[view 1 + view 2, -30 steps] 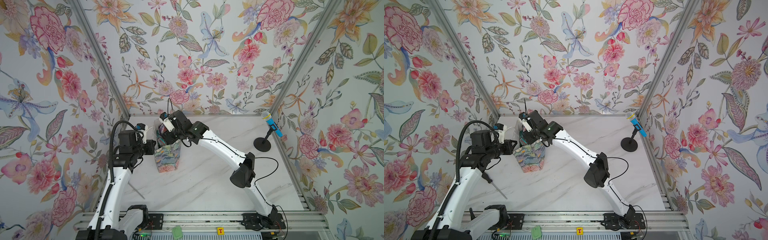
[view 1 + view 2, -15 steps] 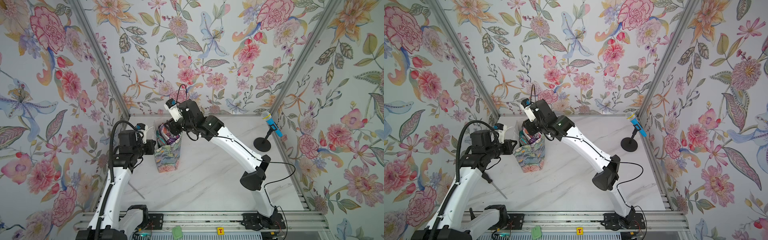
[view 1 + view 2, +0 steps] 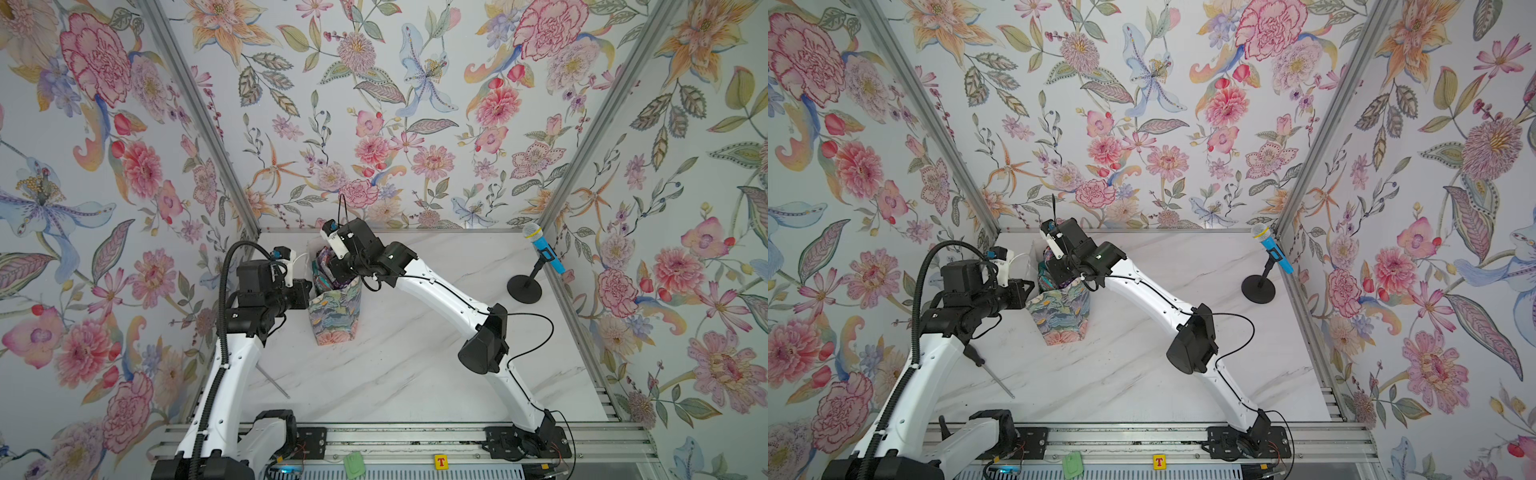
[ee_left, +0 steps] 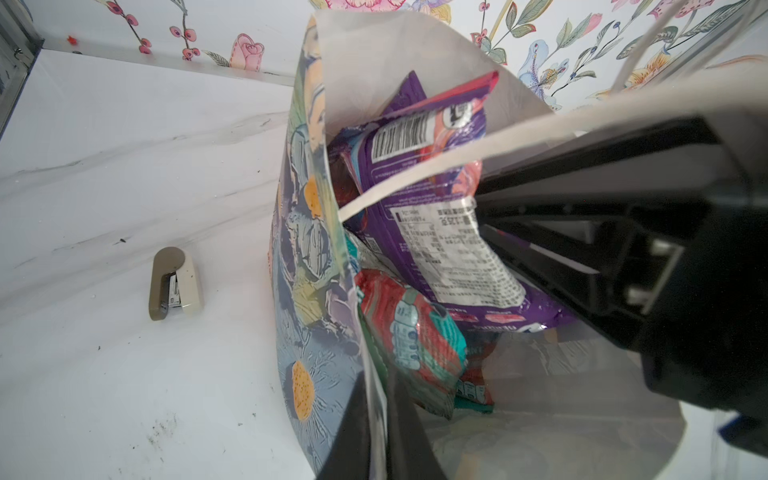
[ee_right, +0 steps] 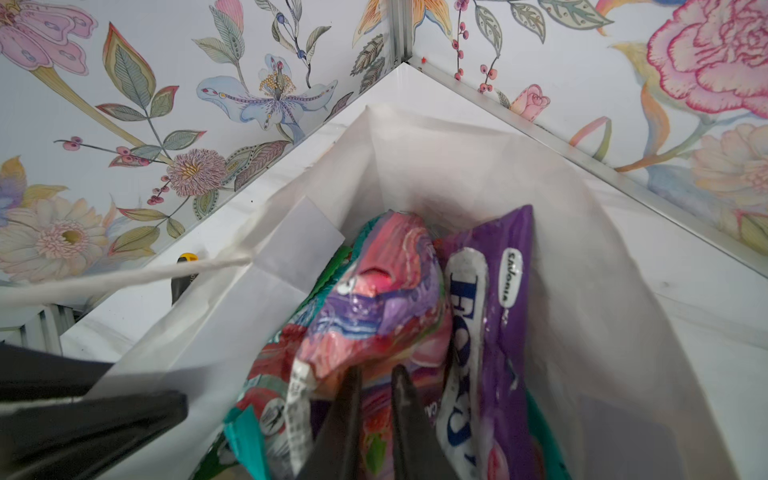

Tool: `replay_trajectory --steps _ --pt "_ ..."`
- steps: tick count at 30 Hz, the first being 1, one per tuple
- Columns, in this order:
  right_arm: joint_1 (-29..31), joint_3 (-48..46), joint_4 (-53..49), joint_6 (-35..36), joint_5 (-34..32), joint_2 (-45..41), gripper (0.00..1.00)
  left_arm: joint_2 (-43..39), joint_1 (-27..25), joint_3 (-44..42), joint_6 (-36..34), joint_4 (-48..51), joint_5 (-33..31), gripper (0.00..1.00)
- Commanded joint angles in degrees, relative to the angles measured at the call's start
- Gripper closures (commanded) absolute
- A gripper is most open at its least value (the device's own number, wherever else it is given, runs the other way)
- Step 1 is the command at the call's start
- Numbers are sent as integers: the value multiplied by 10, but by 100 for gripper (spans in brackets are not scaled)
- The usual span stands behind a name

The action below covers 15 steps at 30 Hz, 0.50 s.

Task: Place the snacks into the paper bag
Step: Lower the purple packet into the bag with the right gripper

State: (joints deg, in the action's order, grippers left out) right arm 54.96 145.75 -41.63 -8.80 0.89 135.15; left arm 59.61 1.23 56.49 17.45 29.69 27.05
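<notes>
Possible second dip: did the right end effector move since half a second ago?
Yes. Against the paper bag in both top views, the right end effector has sunk lower, deeper into its mouth.

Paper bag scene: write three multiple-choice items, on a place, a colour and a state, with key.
1. Where on the table stands the blue microphone? A) right edge B) front left corner C) middle
2. Colour of the pouch with the barcode, left wrist view? A) yellow B) purple C) black
3. The left gripper is: A) open over the table B) clamped on the paper bag's wall C) gripping a pouch

A: it stands by the right wall in both top views.
B: purple surrounds the barcode.
B: its fingers pinch the wall from both sides.
</notes>
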Motion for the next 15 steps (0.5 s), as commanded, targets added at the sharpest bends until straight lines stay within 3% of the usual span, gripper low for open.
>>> replay_trajectory --steps 1,9,15 --pt "-5 23 12 -16 14 25 86 8 5 -4 3 14 8 90" --pt "-10 25 11 -38 34 37 86 13 5 -1 3 13 8 90" --pt "-15 24 17 -45 29 -29 72 12 5 2 -2 17 5 90"
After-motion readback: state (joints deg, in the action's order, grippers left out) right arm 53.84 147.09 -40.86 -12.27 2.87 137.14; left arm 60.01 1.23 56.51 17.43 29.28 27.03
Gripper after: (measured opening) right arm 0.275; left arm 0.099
